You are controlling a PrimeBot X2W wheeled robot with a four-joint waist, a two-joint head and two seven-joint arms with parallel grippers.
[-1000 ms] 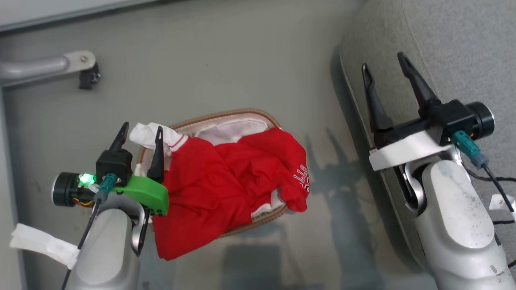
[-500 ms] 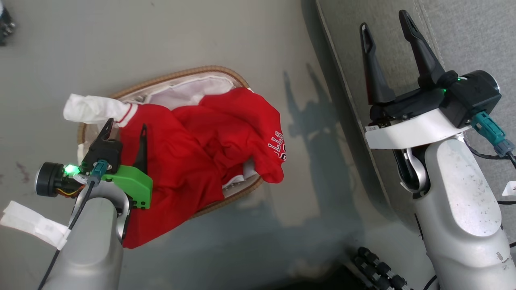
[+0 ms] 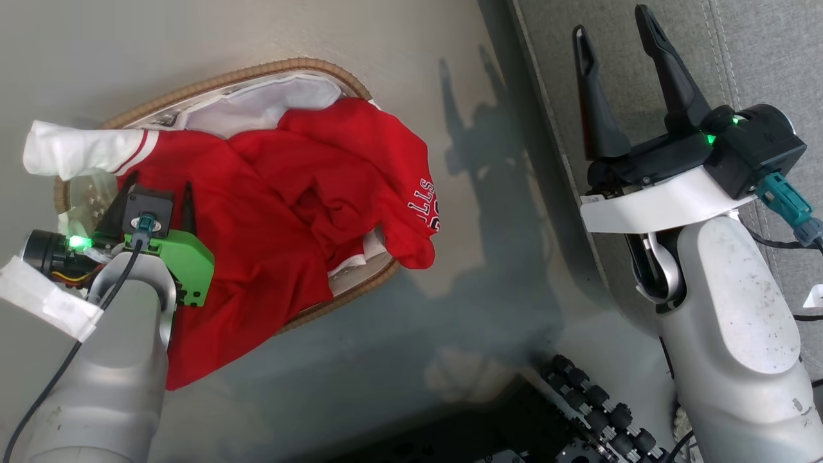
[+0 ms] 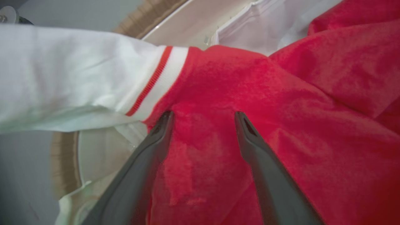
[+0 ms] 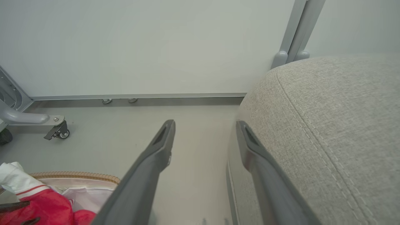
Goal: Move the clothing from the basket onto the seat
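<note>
The clothing [image 3: 276, 212] is a heap of bright red fabric in the basket [image 3: 225, 76], spilling over its near rim, with white lettering at the right edge. A white sleeve [image 3: 71, 151] with a red stripe hangs over the basket's left end. My left gripper [image 3: 161, 183] is open, and its tips rest on the red fabric [image 4: 281, 93] just below the sleeve cuff [image 4: 156, 78], with the fabric flat beneath the fingers. My right gripper [image 3: 611, 26] is open and holds nothing, raised over the near edge of the grey seat [image 3: 759, 51].
The white liner [image 4: 265, 25] shows at the basket's far side. A dark robot base with rollers [image 3: 578, 411] sits at the bottom right. A grey frame leg on a caster [image 5: 59, 132] stands by the wall, beyond the basket. Grey floor lies between basket and seat.
The head camera has swung, shifting the whole picture. My left gripper has come down onto the red fabric beside the white sleeve, still open. The right gripper keeps its open pose by the seat.
</note>
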